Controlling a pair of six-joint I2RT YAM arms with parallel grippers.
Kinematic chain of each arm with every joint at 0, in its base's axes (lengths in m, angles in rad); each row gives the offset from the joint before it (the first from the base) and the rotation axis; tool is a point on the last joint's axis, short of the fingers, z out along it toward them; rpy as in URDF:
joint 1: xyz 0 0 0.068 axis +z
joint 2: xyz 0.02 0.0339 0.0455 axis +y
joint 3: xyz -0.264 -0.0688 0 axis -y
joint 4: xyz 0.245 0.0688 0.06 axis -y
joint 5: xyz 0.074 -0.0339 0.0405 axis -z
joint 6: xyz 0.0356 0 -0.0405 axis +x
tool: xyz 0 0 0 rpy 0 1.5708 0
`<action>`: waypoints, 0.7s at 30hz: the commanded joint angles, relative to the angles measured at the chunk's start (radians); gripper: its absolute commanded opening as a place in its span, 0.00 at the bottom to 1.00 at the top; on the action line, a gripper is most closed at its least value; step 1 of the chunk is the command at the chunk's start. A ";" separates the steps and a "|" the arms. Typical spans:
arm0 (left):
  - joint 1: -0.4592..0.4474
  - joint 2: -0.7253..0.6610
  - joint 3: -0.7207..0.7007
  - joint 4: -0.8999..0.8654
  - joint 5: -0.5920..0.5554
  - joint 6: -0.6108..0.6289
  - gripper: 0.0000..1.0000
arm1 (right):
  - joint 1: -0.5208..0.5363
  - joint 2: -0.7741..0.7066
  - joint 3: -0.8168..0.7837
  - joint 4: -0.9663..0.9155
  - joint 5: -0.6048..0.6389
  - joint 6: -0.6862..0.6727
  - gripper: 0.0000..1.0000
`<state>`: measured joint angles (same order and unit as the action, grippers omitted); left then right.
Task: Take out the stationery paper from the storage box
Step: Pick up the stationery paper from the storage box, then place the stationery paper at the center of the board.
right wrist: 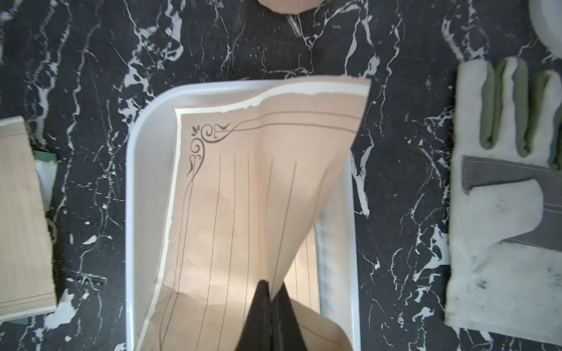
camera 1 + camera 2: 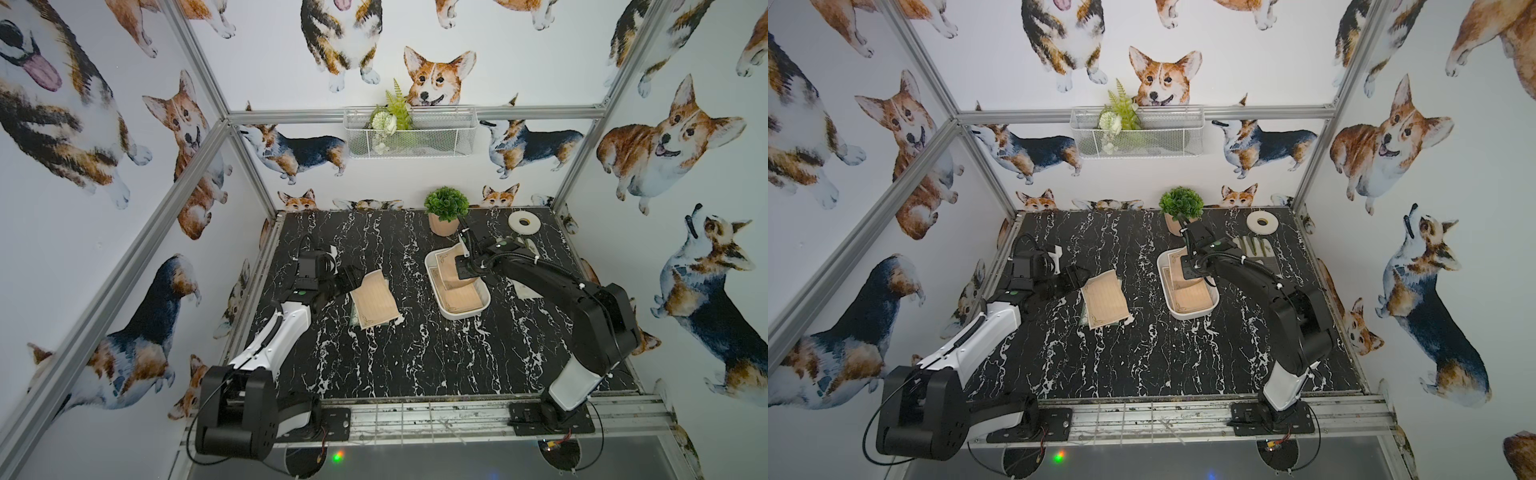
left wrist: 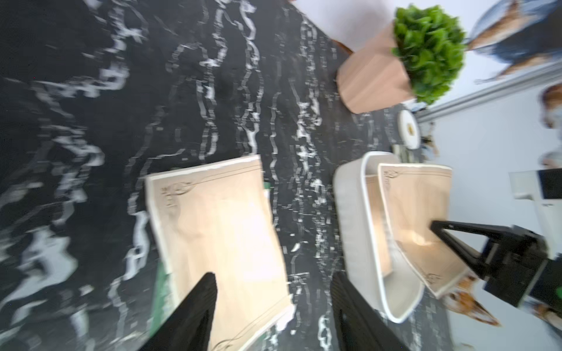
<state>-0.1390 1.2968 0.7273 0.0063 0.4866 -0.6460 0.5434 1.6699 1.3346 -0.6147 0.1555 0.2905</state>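
The storage box [image 2: 461, 316] [image 2: 1188, 314] is a shallow white tray on the black marble table, right of centre. My right gripper [image 1: 269, 284] [image 2: 459, 277] is above it, shut on a tan ruled sheet of stationery paper [image 1: 243, 182]. The sheet is bent upward, and its far end rises above the box rim [image 1: 146, 182]. More tan paper [image 2: 463, 297] lies flat under it. A pile of tan sheets [image 2: 374, 301] [image 3: 219, 218] lies on the table left of the box, over a green-edged sheet [image 1: 44, 156]. My left gripper [image 3: 273, 276] [image 2: 351, 276] is open at that pile's left edge.
A potted plant [image 2: 445, 210] stands behind the box, and a white tape roll [image 2: 523, 222] lies at the back right. A grey-and-white work glove [image 1: 501, 197] [image 2: 1258, 249] lies right of the box. A wire basket [image 2: 409, 131] hangs on the back wall.
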 commanded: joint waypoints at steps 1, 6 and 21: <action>-0.036 0.068 -0.043 0.487 0.236 -0.264 0.63 | 0.003 -0.075 0.005 -0.027 -0.012 0.035 0.01; -0.173 0.149 0.032 0.483 0.192 -0.239 0.63 | 0.028 -0.152 -0.030 0.007 -0.031 0.079 0.03; -0.347 0.333 0.173 0.546 0.171 -0.256 0.61 | 0.091 -0.187 -0.013 0.021 -0.043 0.122 0.04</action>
<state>-0.4679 1.6112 0.8837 0.4957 0.6521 -0.8837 0.6285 1.4906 1.3067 -0.6167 0.1238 0.3859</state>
